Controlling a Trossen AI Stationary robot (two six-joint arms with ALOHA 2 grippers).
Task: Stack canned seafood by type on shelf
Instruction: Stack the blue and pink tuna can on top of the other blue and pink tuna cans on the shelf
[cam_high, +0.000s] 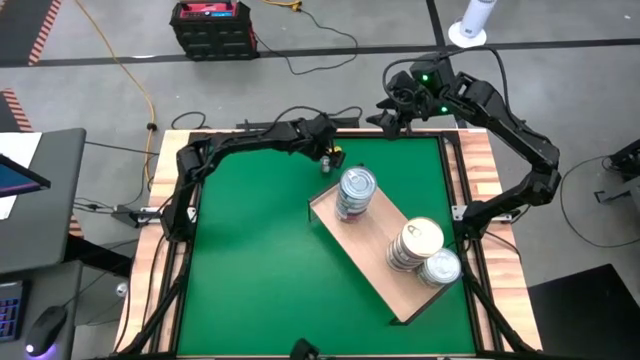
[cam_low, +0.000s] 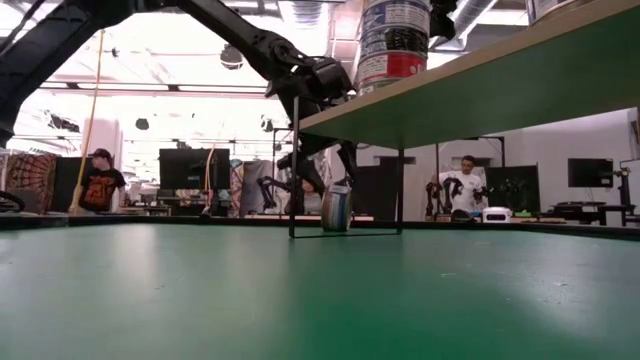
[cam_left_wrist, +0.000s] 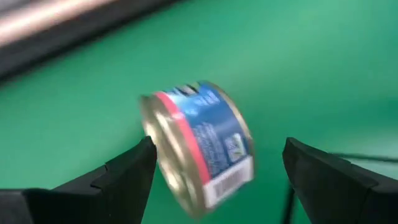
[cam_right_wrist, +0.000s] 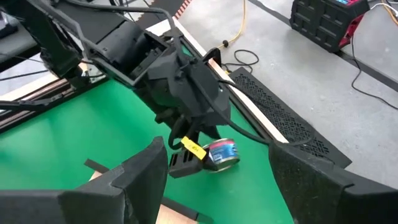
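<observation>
A tin of canned seafood with a blue label, a red band and a silver lid stands on its edge on the green mat. It sits near the mat's far edge. My left gripper slants down over it, open, with one finger on either side and a gap showing only to the right one; the right wrist view shows the tin just past the left gripper's fingertips. The light-wood shelf lies diagonally at centre right. It carries three stacks of tins. My right gripper hangs open, high over the far right corner.
In the low view the shelf stands raised on thin black legs, with the tin beside them. The wood-slat table rim frames the mat. A black toolbox and cables lie on the floor beyond. People stand far behind the table.
</observation>
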